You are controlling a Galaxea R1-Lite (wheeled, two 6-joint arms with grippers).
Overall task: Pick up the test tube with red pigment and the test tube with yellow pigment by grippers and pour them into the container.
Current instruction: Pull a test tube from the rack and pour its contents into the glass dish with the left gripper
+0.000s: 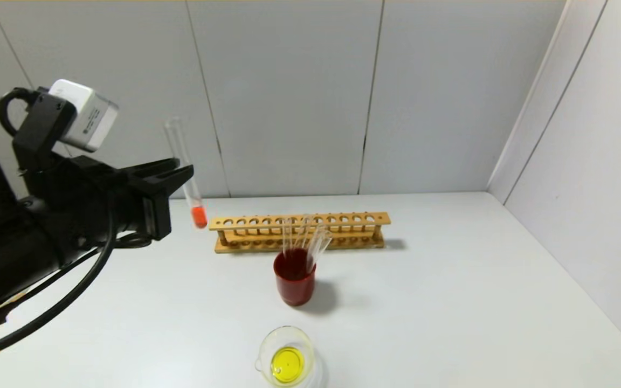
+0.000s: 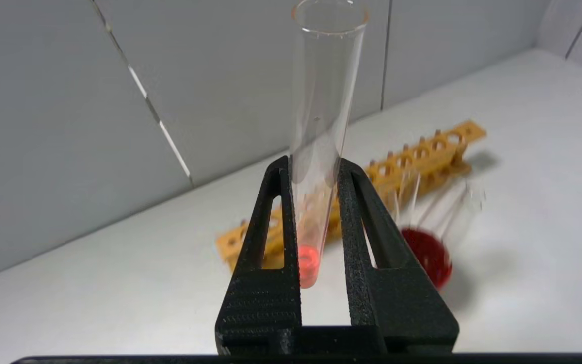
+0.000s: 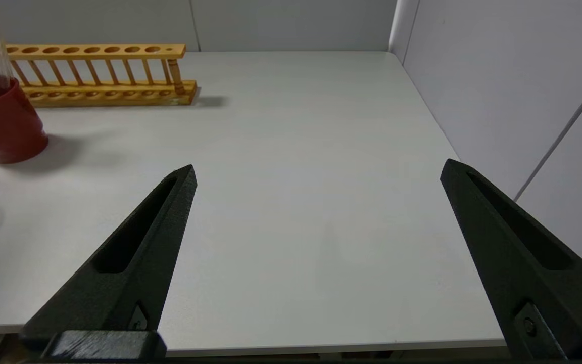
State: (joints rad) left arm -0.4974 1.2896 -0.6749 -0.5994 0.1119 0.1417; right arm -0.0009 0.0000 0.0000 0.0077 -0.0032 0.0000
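Observation:
My left gripper (image 1: 185,175) is shut on the test tube with red pigment (image 1: 199,215) and holds it nearly upright in the air, above the table to the left of the rack. In the left wrist view the tube (image 2: 321,101) stands between both fingers (image 2: 271,222), with red-orange liquid at its base. The container (image 1: 265,345) stands near the table's front edge, apart from the tube, with yellow liquid in it. No tube with yellow liquid shows. My right gripper (image 3: 320,168) is open and empty over the table's front right.
A wooden test tube rack (image 1: 299,230) lies across the table's middle, its holes empty. A dark-red cup (image 1: 294,285) with several clear tubes leaning in it stands in front of the rack, between it and the container. Grey walls close the back and right.

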